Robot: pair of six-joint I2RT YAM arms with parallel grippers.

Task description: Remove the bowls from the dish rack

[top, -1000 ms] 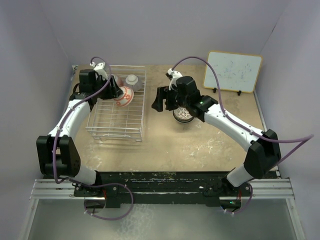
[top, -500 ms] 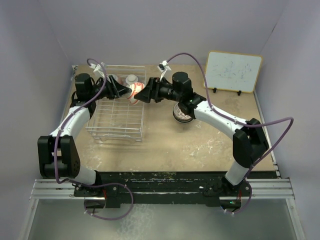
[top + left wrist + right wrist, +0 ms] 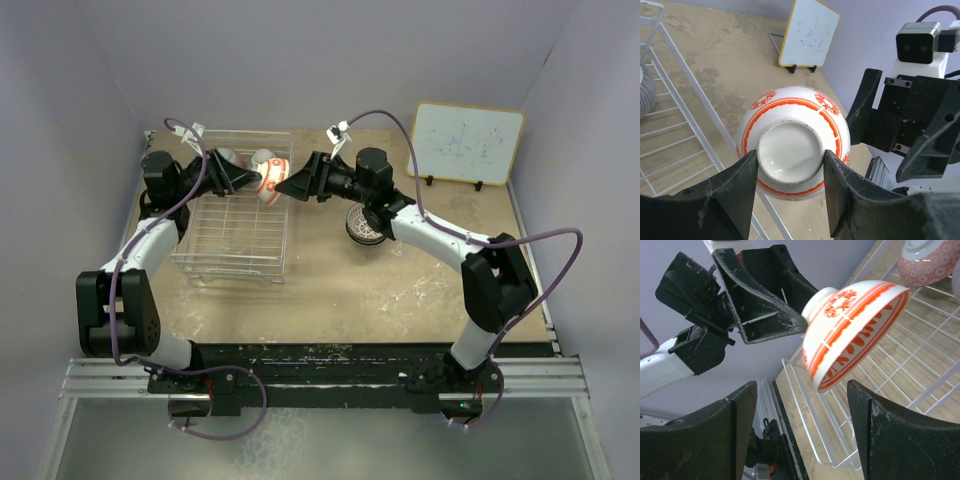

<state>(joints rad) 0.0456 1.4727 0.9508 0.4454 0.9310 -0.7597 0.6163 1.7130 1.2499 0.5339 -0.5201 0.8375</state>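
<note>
As I look out from my bases, the dish rack (image 3: pixel 232 250) comes first, lying on the table (image 3: pixel 400 290) ahead of my left arm. To the right of the rack, about level with its middle, a dark-patterned bowl (image 3: pixel 365 226) stands on the table, apart from the wire.

Farther on, above the rack's far right corner, my left pincer (image 3: pixel 790 159) is clenched on the red-orange bowl (image 3: pixel 792 117). Its fingers (image 3: pixel 742 187) pinch the white foot ring from both sides. The bowl hangs in the air tipped on its side, mouth turned rightward, away from the rack. My right pincer (image 3: pixel 801 390) faces that mouth from just outside the rack's right edge. It is released, its fingers spread wide to either side of the rim and not touching it.

In the rack's far end sits a pink bowl (image 3: pixel 927 260), with a grey bowl (image 3: pixel 644 87) near it. Farthest of all, beyond the rack and well to its right, a white framed board (image 3: pixel 468 143) stands propped on the table.
</note>
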